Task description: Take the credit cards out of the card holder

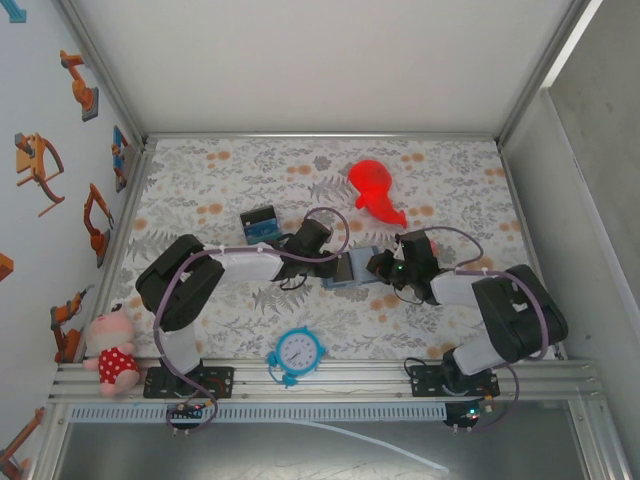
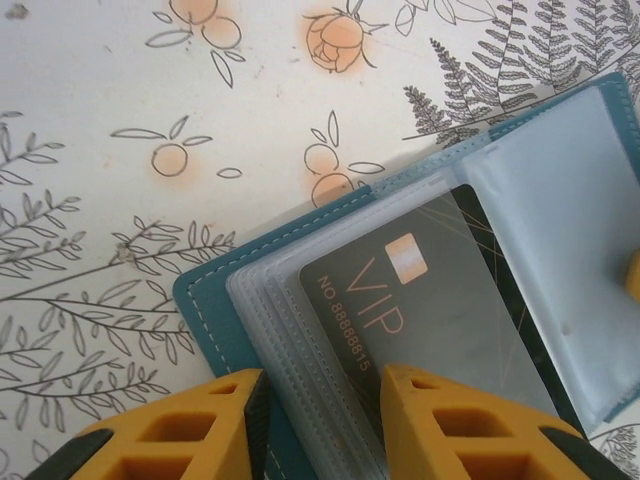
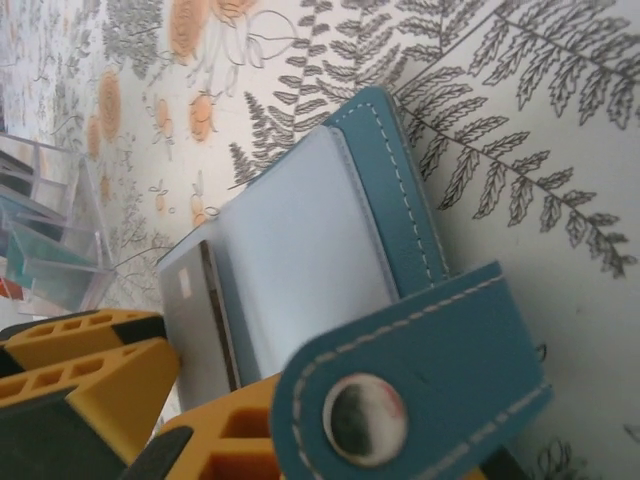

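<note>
Lying open, card holder (image 1: 352, 272) lengthwise left-to-right.

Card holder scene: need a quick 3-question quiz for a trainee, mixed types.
1. True or false: the card holder lies open.
2. What is printed on the dark card in the clear sleeve? A) VIP B) GOLD C) VISA
3. Name the object with a dial on the table.

Key: 1 true. 2 A. 3 the blue clock.
</note>
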Robot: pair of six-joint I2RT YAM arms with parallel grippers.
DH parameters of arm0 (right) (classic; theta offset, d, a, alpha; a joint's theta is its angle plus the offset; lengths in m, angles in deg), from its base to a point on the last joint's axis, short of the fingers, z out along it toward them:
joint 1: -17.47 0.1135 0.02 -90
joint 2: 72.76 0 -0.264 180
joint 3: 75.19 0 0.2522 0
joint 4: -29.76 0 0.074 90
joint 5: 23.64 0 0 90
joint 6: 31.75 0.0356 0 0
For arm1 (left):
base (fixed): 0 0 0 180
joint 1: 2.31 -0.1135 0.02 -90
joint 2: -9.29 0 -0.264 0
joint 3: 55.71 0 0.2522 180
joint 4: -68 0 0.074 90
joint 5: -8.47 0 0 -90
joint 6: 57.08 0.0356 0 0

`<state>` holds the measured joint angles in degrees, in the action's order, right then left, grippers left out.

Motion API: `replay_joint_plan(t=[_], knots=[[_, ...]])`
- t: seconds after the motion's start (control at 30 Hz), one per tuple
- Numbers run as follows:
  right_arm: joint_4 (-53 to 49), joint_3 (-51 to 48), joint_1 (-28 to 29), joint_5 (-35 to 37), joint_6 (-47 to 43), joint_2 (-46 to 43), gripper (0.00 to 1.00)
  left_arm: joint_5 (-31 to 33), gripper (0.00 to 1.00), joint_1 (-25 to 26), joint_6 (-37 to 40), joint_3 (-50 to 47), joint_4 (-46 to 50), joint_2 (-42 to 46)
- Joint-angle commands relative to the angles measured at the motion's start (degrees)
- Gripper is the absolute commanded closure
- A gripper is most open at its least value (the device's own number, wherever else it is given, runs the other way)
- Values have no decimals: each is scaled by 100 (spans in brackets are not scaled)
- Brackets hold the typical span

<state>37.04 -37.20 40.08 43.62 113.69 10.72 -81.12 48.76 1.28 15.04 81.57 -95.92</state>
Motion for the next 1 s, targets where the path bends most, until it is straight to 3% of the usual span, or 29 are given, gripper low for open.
replay_joint_plan(t=[0.0, 0.17, 0.33, 0.97], knots=[[-848, 172, -24, 197, -376, -660, 87, 294, 65, -13, 357, -32, 387, 62], [-1494, 405, 30, 262, -702, -1311, 83, 284, 64, -18, 401, -48, 241, 153], [-1863, 752, 310, 257, -936, -1400, 82, 284, 56, -18, 411, -85, 180, 317], [-2060, 1793, 543, -514, -1268, 548, 83, 446, 58, -7, 617, -18, 518, 195]])
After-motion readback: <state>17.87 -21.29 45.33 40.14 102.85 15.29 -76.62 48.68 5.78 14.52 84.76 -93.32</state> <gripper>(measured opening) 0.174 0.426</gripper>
